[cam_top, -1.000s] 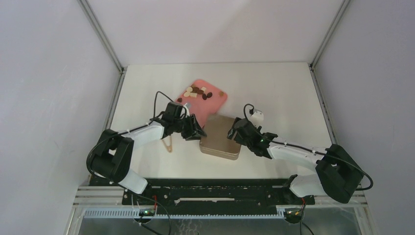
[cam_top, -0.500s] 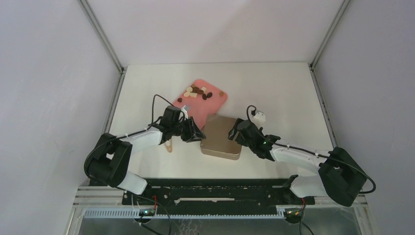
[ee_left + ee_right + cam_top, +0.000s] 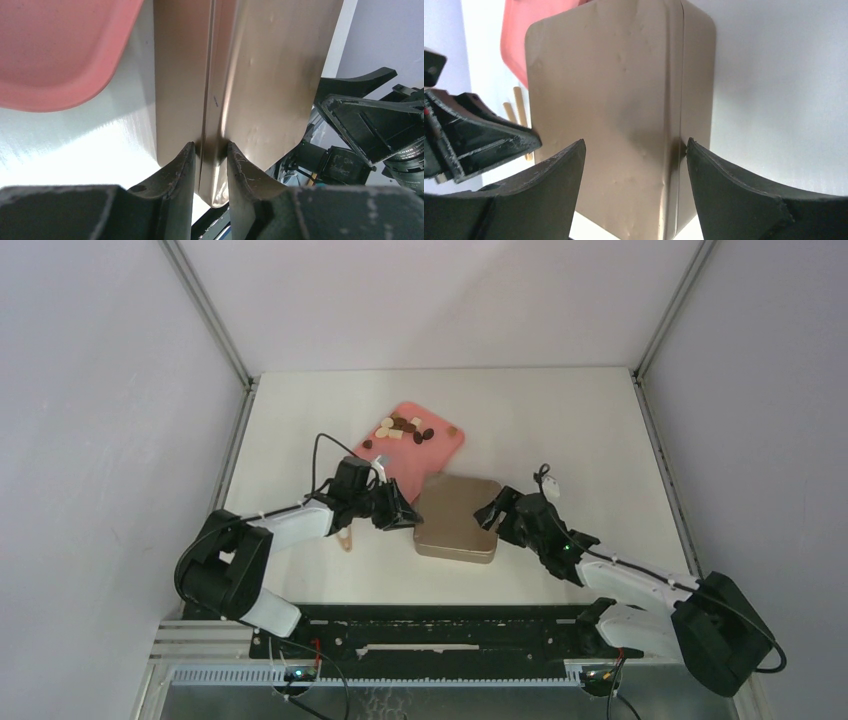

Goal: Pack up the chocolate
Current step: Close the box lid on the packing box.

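**Ana:** Take it from the near edge outward. What was the left gripper [image 3: 210, 148] doing?

**Ben:** Its jaws were drawn narrow and pinched on the near corner of the tin [image 3: 462, 524], right on the seam where the lid meets the body. From above, it sat at the tin's 9 o'clock.

**Ana:** And the right gripper [image 3: 634, 145]?

**Ben:** That one stood wide, at the tin's 3 o'clock. One finger hung over the lid. The other was out past the side wall, with its tip at the seam. It held nothing.

**Ana:** How did the tin lie?

**Ben:** It lay flat on the white table [image 3: 570, 430] between the two grippers, with its lid on. It was a tan metal square with rounded corners.

**Ana:** Was there anything else down there?

**Ben:** The thin wooden tongs [image 3: 346, 537] lay on the table at about 9 o'clock from the tin, mostly under the left arm. Neither gripper touched them.

**Ana:** And farther out?

**Ben:** A pink tray [image 3: 441, 453] lay at the tin's 11 o'clock. Its near corner was just beside the tin's far edge, though I couldn't tell if they touched.

**Ana:** So where was the chocolate [image 3: 404, 428]?

**Ben:** It was all on that tray, in a loose cluster of dark, brown and cream pieces at the far end. One brown piece sat apart toward the tray's 3 o'clock corner, and a dark one toward its 9 o'clock edge. I saw none in either gripper.
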You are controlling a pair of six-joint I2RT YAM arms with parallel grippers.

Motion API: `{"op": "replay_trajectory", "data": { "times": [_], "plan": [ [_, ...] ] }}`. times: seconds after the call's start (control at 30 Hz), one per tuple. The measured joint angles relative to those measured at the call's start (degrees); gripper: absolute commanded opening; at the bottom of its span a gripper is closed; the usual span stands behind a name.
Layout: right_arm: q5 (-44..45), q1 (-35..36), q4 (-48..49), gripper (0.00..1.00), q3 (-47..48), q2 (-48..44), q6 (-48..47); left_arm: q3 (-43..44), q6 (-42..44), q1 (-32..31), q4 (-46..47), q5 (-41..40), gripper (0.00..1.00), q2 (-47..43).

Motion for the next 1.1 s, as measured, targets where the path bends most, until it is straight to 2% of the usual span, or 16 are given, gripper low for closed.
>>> {"op": "replay_trajectory", "data": {
  "times": [0.2,0.3,0.63,0.73,0.9,1.0,1.1],
  "plan": [
    [-5.4,-2.6,3.8,0.78,-6.0,-5.6,0.4,0.0,-0.4,0.0,0.2,0.2,0.32,0.2],
    [-7.9,-3.4,5.1,0.73,-9.0,-8.0,0.8,0.0,-0.4,0.0,0.2,0.2,0.32,0.2],
    [-13.6,-5.2,13.6,0.37,-16.0,-8.2,3.4,0.4,-0.5,-0.2,-0.1,0.0,0.32,0.4],
    [-13.4,-5.7,17.4,0.39,-17.3,-7.1,4.8,0.9,-0.4,-0.1,-0.7,-0.7,0.32,0.4],
    [-13.3,-5.9,19.3,0.52,-17.7,-6.8,5.5,1.7,-0.4,-0.1,-2.2,-1.6,0.33,0.4],
    [-14.1,-7.2,16.6,0.61,-16.8,-8.3,4.9,2.6,-0.4,-0.2,-3.7,-2.1,0.35,0.5],
    [-15.8,-10.0,13.2,0.65,-15.6,-9.6,3.6,3.3,-0.3,-0.4,-4.9,-2.5,0.41,0.7]
  ]
}}
